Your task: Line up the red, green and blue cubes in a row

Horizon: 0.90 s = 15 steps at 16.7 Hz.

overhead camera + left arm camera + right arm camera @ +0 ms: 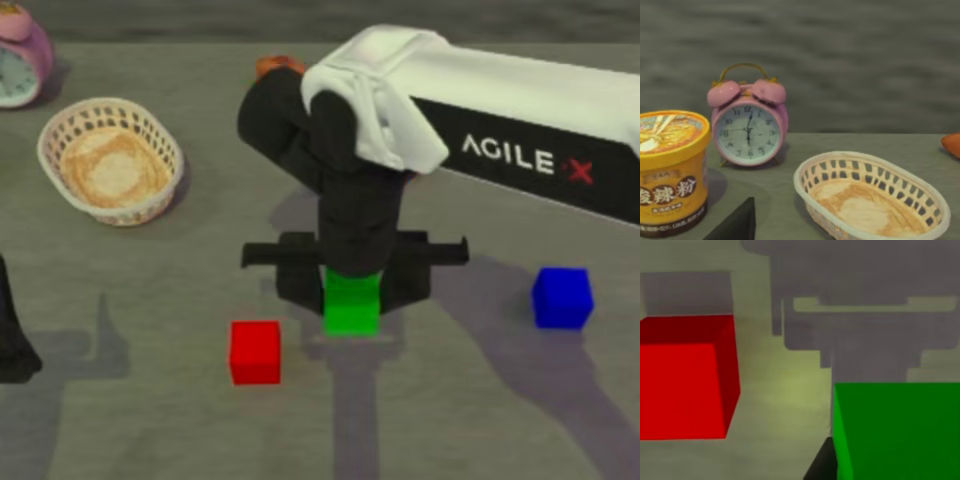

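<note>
Top view: the right arm (480, 110) reaches in from 3 o'clock to the centre of the tabletop (150, 420), forearm level and wrist bent straight down. Its tool (352, 292) is closed on the green cube (352, 302), which shows between the dark fingers. The red cube (255, 351) lies just beside it toward 8 o'clock; the blue cube (562, 297) sits well apart toward 3 o'clock. Only the edge of the left arm (15, 340) shows, parked at 9 o'clock; whether its tool is wide or narrow cannot be told. Right wrist view: the green cube (897, 430) fills the near corner and the red cube (682, 385) stands apart from it. Left wrist view: it alone shows a pink alarm clock (747, 125), a yellow tub (670, 170) and a woven basket (870, 195) together.
</note>
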Each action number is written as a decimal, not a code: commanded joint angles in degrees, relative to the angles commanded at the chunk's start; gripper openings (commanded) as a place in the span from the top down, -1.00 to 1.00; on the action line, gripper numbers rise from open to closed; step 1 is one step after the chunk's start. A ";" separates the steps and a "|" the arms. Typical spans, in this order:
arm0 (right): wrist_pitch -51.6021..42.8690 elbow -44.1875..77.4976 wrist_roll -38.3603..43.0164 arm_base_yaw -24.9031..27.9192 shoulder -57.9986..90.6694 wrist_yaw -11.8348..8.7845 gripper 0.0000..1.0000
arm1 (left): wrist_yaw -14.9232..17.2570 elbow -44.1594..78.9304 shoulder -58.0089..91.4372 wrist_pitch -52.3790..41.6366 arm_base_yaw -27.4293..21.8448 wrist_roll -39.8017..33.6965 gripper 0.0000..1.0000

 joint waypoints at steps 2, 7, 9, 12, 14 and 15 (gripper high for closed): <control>0.12 -0.69 0.59 0.89 -0.67 -0.01 1.00 | 0.00 0.00 0.00 0.00 0.00 0.00 -1.00; 1.09 -1.25 0.67 0.62 -0.19 -0.04 1.00 | 0.00 0.00 0.00 0.00 0.00 0.00 -1.00; 4.09 -3.46 0.64 0.62 0.64 0.01 1.00 | 0.00 0.00 0.00 0.00 0.00 0.00 -1.00; 10.21 -7.63 0.53 0.76 2.33 0.03 1.00 | 0.00 0.00 0.00 0.00 0.00 0.00 -1.00; 13.21 -9.73 0.56 0.81 3.25 0.03 1.00 | 0.00 0.00 0.00 0.00 0.00 0.00 -1.00; 13.83 -10.24 0.57 0.82 3.47 0.03 1.00 | 0.00 0.00 0.00 0.00 0.00 0.00 -1.00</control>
